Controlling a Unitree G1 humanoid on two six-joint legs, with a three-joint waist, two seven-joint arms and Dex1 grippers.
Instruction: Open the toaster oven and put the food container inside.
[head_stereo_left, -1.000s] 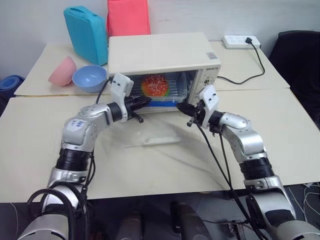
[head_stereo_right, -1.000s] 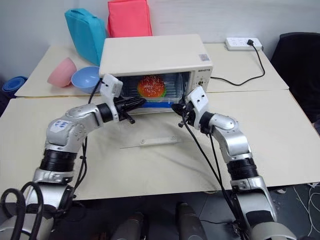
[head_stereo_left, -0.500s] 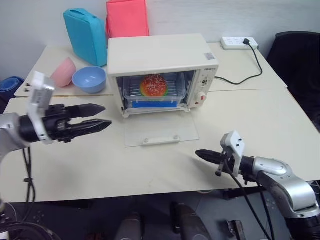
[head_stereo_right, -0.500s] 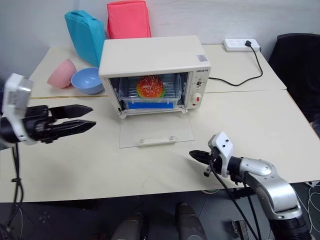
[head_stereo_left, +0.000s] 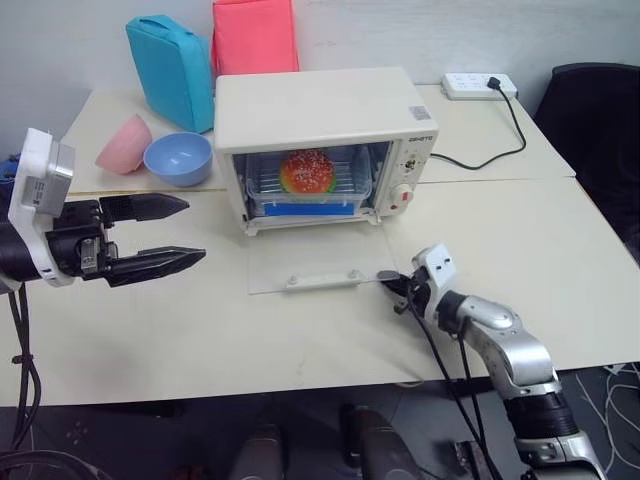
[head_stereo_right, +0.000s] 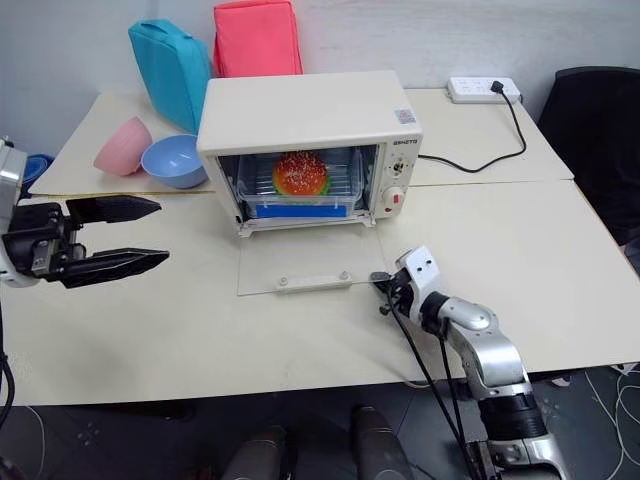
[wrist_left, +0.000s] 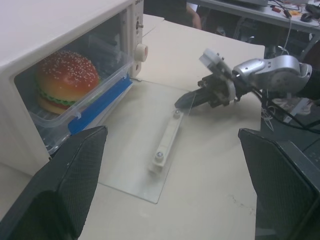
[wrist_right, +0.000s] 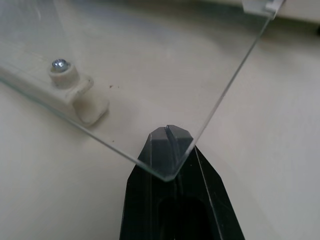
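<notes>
Right wrist view: our closed right fingers (wrist_right: 167, 134) sit under the glass door (head_stereo_left: 320, 262) corner, toaster oven (head_stereo_left: 325, 140) beyond. Food container (head_stereo_left: 305, 185) already rests inside; left fingers (head_stereo_left: 160, 232) gape empty, well left of the oven.

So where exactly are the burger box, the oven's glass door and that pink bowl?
food container (head_stereo_left: 300, 190), left eye view, its clear front wall.
glass door (head_stereo_left: 320, 262), left eye view, middle of the pane.
pink bowl (head_stereo_left: 125, 145), left eye view, its outer side.
</notes>
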